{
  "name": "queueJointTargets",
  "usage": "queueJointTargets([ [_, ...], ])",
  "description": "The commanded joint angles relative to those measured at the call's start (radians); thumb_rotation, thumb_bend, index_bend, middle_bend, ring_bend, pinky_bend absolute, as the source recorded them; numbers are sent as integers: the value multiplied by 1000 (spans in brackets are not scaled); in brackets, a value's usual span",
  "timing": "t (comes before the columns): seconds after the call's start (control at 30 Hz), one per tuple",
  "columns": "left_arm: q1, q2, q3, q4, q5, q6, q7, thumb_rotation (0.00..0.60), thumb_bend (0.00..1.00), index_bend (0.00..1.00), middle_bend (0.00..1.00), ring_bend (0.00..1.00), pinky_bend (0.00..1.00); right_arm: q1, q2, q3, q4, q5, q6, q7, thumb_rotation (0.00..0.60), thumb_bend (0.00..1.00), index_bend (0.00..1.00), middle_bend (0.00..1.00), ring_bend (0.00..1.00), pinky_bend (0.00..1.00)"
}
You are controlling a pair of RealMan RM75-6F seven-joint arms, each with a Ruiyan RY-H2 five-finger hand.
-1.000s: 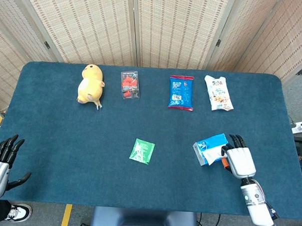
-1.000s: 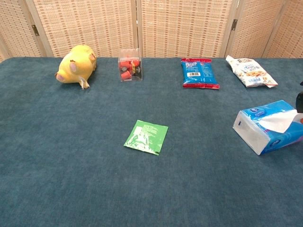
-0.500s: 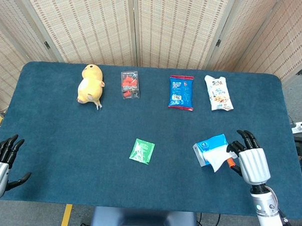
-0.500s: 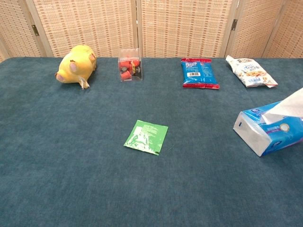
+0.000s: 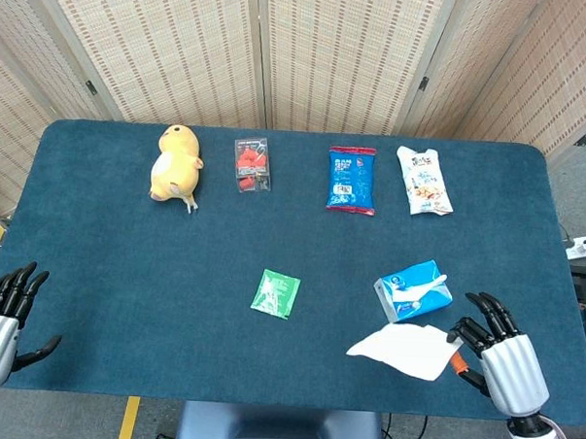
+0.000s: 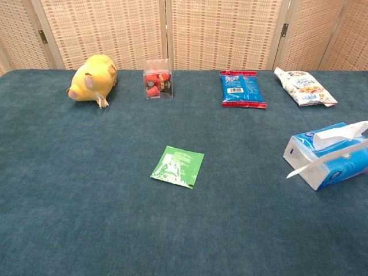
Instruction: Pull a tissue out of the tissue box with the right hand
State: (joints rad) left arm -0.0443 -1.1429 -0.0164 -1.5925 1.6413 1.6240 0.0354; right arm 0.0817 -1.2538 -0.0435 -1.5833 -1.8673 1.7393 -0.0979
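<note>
The right hand (image 5: 509, 357) was seen at the near right edge of the table (image 5: 97, 260), its fingers curled over one corner of a tissue (image 5: 406, 349), which appeared to be held there; the sheet was spread out and fully clear of the box (image 5: 413, 290), which lay just beyond it with the next tissue poking from its slot; only the box and a sliver of the sheet were caught in the chest view, not the hand. The left hand (image 5: 2, 316) was held empty at the near left edge, fingers apart. A slip could be judged likely, since the hold was on a corner only; a snag on the cloth could also tear the thin sheet. No writing could be read on the box, the green packet (image 5: 275, 294), or the blue (image 5: 351, 179) and white (image 5: 423, 180) snack bags.
</note>
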Motion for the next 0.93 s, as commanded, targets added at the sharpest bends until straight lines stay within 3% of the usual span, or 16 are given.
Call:
queueJointTargets([
  [0.03,1,0,-1,-1,-1,2,-1,600,246,0,0,0,136,0,-1,-4,19,50,-71,-23,600,394,672,507,176,194],
  [0.13,0,0,-2,1,-3,1,-2,600,246,0,0,0,136,6,-3,8,17,91,-113,-46,600,392,662,467,169,194],
  [0.23,0,0,-1,2,-3,-1,-2,600,246,0,0,0,136,9,1,10,15,111,-137,-54,600,386,575,401,124,161],
  [0.27,0,-1,-1,2,-3,-1,-2,600,246,0,0,0,136,10,3,9,13,117,-144,-55,600,377,507,351,99,135],
  [0.37,-2,-3,1,4,0,-5,2,600,246,0,0,0,135,14,38,9,-29,198,-228,-103,600,308,96,62,0,6],
  [0.43,-2,-4,1,5,0,-4,2,600,246,0,0,0,135,14,47,18,-54,215,-233,-132,600,280,9,9,0,0],
  [0.6,-2,-4,1,5,0,-4,1,600,246,0,0,0,135,6,62,31,-83,234,-226,-156,600,218,0,0,0,0],
  [0.93,-3,-6,2,5,5,-3,3,600,246,0,0,0,135,-3,81,38,-96,238,-218,-147,600,213,0,0,0,0],
])
